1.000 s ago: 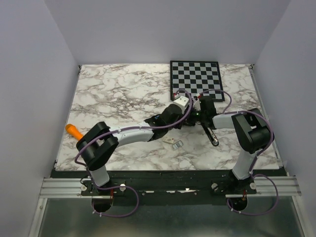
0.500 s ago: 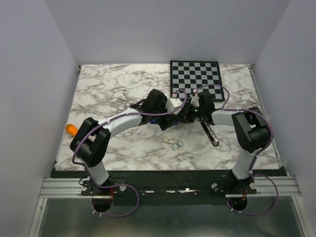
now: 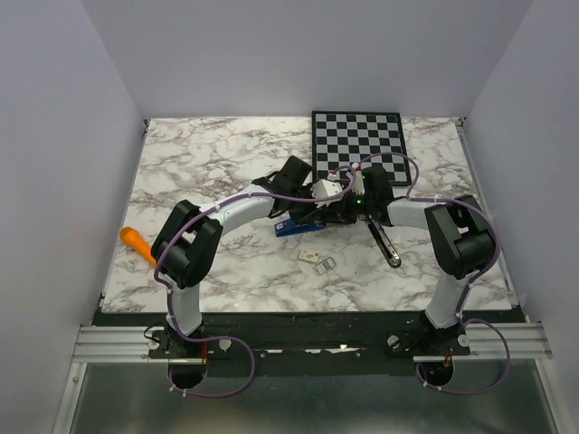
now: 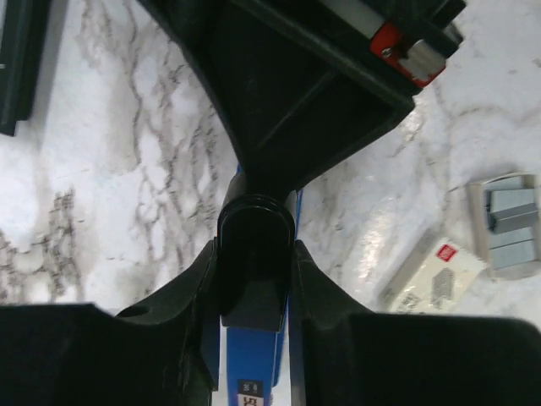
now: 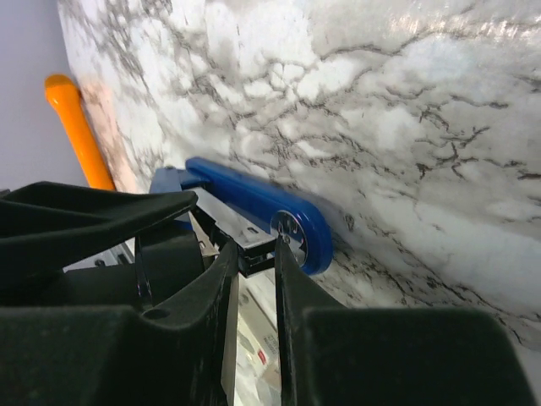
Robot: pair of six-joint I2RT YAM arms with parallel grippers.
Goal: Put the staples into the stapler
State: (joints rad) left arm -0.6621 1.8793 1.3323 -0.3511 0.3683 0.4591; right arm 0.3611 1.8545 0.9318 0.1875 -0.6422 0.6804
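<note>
The blue and black stapler point(image 3: 291, 227) lies at the table's middle, held between both grippers. My left gripper point(image 3: 306, 213) is shut on the stapler's black top part point(image 4: 252, 254), with the blue base point(image 4: 254, 359) showing below the fingers. My right gripper point(image 3: 348, 210) is shut on the end of the stapler's metal magazine point(image 5: 258, 247), above the blue base point(image 5: 254, 203). The staples point(image 3: 326, 265) are small silvery-grey blocks in a little open tray, just in front of the stapler. They also show in the left wrist view point(image 4: 511, 222), apart from both grippers.
A tiny white box point(image 3: 309, 257) lies beside the staples and shows in the left wrist view point(image 4: 431, 277). A black bar-shaped object point(image 3: 387, 244) lies right of them. An orange tool point(image 3: 136, 242) is near the left edge. A checkerboard point(image 3: 357, 145) lies at the back.
My left arm shifted slightly and came down a little, and its gripper now sits on the stapler. More of the blue base shows. The right arm has hardly moved.
</note>
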